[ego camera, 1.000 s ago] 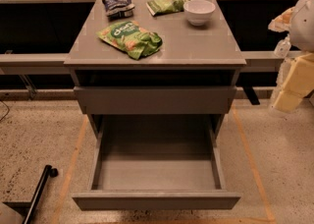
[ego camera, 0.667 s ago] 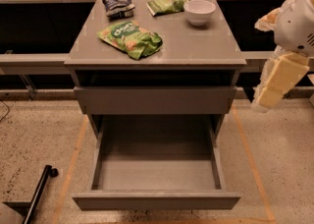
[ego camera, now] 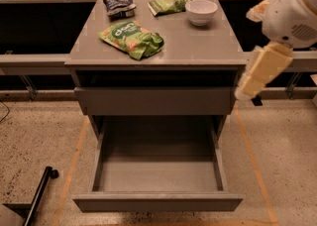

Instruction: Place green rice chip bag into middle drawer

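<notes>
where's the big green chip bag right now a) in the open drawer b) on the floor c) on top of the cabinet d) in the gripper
c: the green chip bag lies on the cabinet top, not in the open drawer, and the gripper hangs apart from it beside the cabinet, at the right of the view.

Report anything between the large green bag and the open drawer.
Nothing visible. The green rice chip bag lies atop the cabinet; the middle drawer stands open below. The pincer hangs right of the cabinet.

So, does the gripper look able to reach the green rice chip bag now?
Probably yes: the gripper hangs beside the cabinet, and the green rice chip bag lies uncovered on top.
</notes>
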Controlling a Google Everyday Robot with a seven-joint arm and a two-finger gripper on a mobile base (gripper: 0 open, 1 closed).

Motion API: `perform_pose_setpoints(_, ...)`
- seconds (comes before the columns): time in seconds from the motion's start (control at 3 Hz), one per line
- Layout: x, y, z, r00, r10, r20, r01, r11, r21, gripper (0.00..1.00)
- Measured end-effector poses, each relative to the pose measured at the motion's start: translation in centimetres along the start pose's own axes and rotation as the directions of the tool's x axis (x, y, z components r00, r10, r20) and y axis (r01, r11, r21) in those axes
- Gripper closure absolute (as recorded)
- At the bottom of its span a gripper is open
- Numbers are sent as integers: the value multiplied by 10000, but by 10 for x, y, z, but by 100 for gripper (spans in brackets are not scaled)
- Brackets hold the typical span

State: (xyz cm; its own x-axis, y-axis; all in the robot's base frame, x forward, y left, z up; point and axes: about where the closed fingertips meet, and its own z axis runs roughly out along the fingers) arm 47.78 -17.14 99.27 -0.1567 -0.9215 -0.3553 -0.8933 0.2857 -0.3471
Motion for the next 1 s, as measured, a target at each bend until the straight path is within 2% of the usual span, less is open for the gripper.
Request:
perform_pose_setpoints(0.33,-50,-39,26,9933,-94,1153,49,9992,398,0)
perform_pose_setpoints(0.67,-92,-84,48,9774,-276,2094,146,9979,634,0)
perform_pose_setpoints(1.0,-103,-95,45,9715,-351,2344,170,9967,788,0)
